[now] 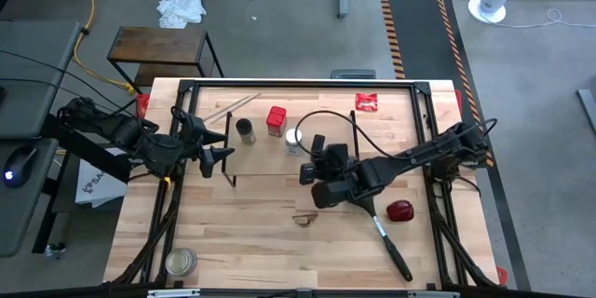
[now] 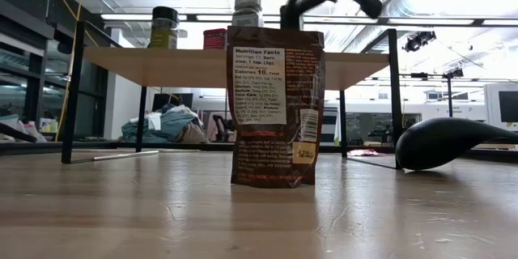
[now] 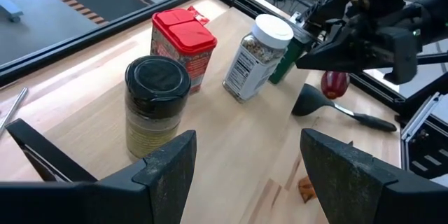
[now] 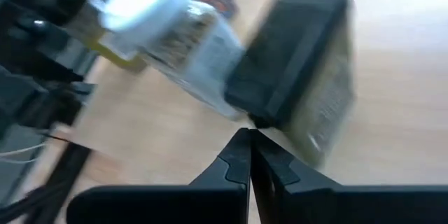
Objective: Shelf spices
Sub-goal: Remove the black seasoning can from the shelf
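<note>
right wrist view: right end effector (image 4: 249, 155) pinched closed, empty, beside small black box (image 4: 294, 63); left end effector (image 3: 241, 164) wide.

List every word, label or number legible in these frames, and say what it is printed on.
"Nutrition Facts": white panel on the brown pouch standing on the table, low view.
"Calories 10": same panel.
The rest of the pouch's print is too small to read.
Label on the white-capped jar: print too small to read.
Red tin: no readable text.
</note>
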Motion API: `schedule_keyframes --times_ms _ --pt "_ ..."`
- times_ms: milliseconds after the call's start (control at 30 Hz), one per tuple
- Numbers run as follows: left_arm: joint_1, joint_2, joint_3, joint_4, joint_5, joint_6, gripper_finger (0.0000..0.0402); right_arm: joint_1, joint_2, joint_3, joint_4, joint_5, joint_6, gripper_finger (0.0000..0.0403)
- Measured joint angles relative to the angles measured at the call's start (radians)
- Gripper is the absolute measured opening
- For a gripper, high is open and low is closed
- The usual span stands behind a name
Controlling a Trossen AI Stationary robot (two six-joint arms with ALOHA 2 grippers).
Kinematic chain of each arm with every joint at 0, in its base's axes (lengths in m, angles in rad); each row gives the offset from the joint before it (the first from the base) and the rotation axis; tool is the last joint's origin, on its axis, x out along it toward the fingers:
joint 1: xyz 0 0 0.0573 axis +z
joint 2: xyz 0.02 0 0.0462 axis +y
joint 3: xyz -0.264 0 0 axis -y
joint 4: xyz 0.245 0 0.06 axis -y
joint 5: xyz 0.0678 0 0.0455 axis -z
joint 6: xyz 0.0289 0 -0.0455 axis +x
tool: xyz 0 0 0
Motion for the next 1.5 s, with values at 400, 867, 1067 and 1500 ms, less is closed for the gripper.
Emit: schedule_keyframes --times_ms 400,867,1067,1500 --pt "0.0 0.0 0.0 0.001 -0.047 -0.015 0.0252 0.084 -0.049 0.0 -0.438 0.079 0.433 0.0" --pt "0.0 0.0 -0.001 0.002 -0.023 -0.057 0.0252 0.147 -0.091 0.0 -0.059 0.007 -0.301 0.0064" --pt "0.0 0.0 -0.001 0.003 0.032 -0.062 0.0252 0.134 -0.092 0.0 -0.066 0.007 -0.247 0.0192" --pt "0.0 0.0 -0.001 0.003 0.033 -0.063 0.0252 0.065 -0.004 0.0 -0.122 0.052 -0.092 0.0336"
